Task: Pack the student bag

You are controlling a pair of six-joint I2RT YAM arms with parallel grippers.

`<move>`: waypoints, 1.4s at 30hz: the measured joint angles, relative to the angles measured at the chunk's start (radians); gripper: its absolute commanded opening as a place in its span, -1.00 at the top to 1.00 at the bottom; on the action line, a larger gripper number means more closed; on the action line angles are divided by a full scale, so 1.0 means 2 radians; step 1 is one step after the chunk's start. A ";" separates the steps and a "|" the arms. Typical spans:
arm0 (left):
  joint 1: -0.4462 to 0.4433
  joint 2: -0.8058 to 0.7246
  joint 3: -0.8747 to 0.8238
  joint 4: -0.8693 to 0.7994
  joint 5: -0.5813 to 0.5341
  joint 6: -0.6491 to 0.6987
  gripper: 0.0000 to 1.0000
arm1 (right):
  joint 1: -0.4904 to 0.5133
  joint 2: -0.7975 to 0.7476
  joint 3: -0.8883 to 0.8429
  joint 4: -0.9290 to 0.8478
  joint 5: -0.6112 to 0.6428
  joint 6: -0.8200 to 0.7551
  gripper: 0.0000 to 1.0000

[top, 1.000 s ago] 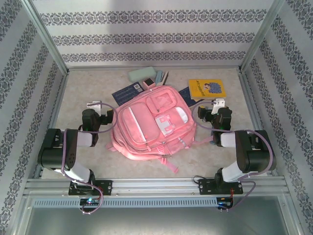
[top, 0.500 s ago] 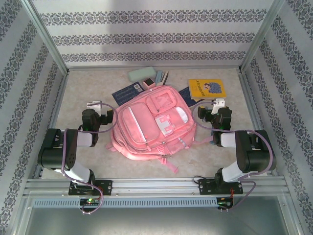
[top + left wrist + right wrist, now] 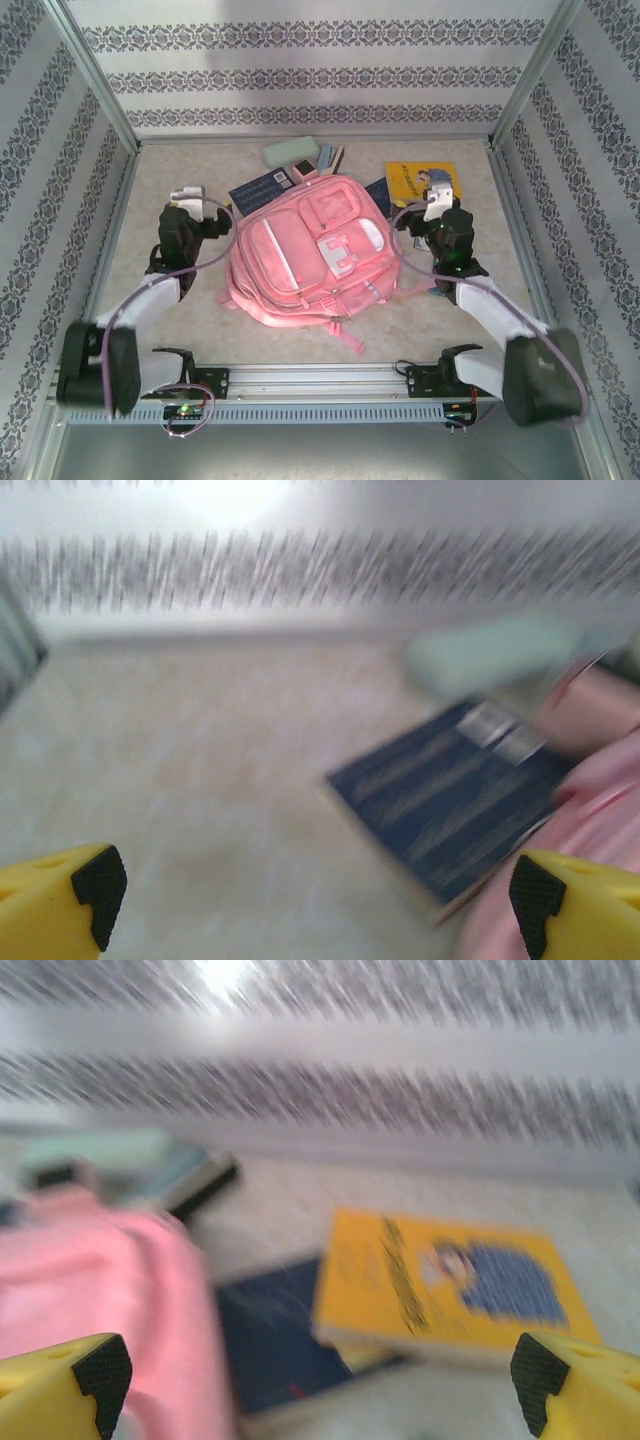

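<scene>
Student bag (image 3: 300,255) lies between spread jaws, navy book (image 3: 450,810) seemingly touching it.

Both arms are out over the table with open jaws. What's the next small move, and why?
Probably bring the open right gripper toward the student bag's right edge, to take hold of the bag. The yellow book lies outside the student bag, on top, whereas the dark blue book under it is partly hidden by the bag. Whether the bag is unzipped I cannot tell.
</scene>
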 measured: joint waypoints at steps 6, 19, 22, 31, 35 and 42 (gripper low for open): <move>-0.058 -0.164 0.117 -0.180 0.001 -0.071 -0.99 | 0.189 -0.141 0.068 -0.126 0.035 0.000 -0.96; -0.121 -0.115 0.309 -0.632 -0.011 -0.258 -0.99 | 0.223 -0.219 0.197 -0.474 0.022 0.225 -0.96; -0.121 -0.093 0.306 -0.664 -0.012 -0.269 -0.99 | 0.224 -0.205 0.197 -0.531 0.012 0.252 -0.96; -0.080 0.039 0.247 -0.668 0.006 -0.279 -0.69 | 0.244 -0.151 0.159 -0.620 -0.006 0.311 -0.81; -0.078 0.062 0.227 -0.646 0.031 -0.292 -0.49 | 0.244 -0.128 0.114 -0.615 -0.012 0.353 -0.65; -0.078 0.102 0.192 -0.599 0.083 -0.319 -0.47 | 0.254 -0.064 0.088 -0.586 -0.029 0.380 -0.55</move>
